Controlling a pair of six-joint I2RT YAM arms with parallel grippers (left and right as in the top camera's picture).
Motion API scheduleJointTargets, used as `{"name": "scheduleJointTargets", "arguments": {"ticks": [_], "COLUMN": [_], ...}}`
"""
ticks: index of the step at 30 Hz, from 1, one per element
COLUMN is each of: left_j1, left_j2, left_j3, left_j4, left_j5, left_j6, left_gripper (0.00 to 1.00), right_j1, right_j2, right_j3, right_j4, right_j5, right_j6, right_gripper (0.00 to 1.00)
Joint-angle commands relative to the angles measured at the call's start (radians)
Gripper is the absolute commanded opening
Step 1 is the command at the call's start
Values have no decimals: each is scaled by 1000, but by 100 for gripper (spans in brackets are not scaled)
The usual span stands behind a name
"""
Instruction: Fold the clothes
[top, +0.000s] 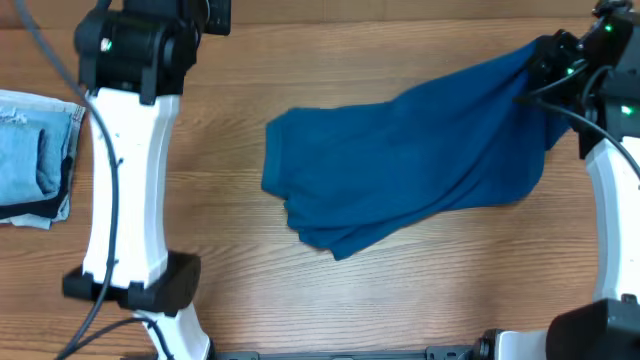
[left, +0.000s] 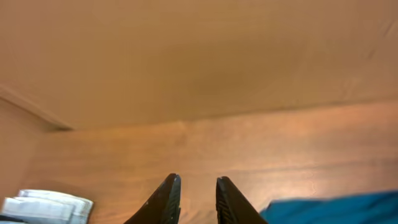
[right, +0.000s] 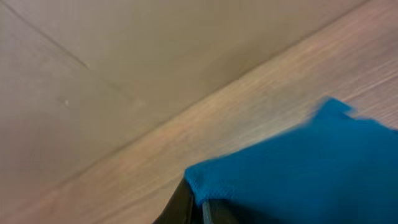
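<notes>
1. Denim stack (top: 32, 160), pale blue with a dark edge, lies at the far left of the table (top: 230, 290), well apart from the work. Judgement: it is parked there out of the way and is not the piece in hand.
2. Left gripper (left: 198, 183): the wrist view shows two dark fingers with a narrow gap between them and nothing in it, so it is slightly open and empty. It looks out over bare wood, with a sliver of teal at the lower right and the denim stack at the lower left of its view. Judgement: this is the free hand, standing off so the cloth can be handled without snagging, and placed to come in for a second corner.
3. Shirt (top: 420, 160), deep teal, spans mid-table to the right. Its left part lies on the wood in loose overlapping layers. Its right part climbs off the surface toward the far right corner. No flat panel or clean fold shows. The collar and placket cannot be made out.
4. Right gripper (right: 204, 210) is closed on an edge of the shirt, and in the wrist view teal fabric drapes over the fingers. Judgement: holding one end high lets the cloth's own weight draw out the bunching before it is laid flat.
5. Judgement on progress: early. The garment needs spreading before any fold. The risk is that the thin edge slips from the pinch.
</notes>
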Motion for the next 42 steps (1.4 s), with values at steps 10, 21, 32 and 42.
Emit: {"name": "scheduleJointTargets", "arguments": {"ticks": [10,21,32,42], "left_j1": [1,3,0,-19], "left_j2": [214,596,763,760], "left_j3": [7,7,7,11], "left_j4": [-369,-190,-96,-145], "left_j5": [462,573,668,675], "left_j6": [23,10,11,22], "left_gripper": [49,77,72,4], "right_j1": [-2,-2,-2,-2], "right_j2": [-26,-26,-24,-24], "right_j3": [21,15,14,14], "right_j4": [-177,-333,-378,-391], "right_j5": [-42,-42,-34,-34], "right_j6": [-10,-10,-10,-10], "right_gripper": [90,100,100,100]}}
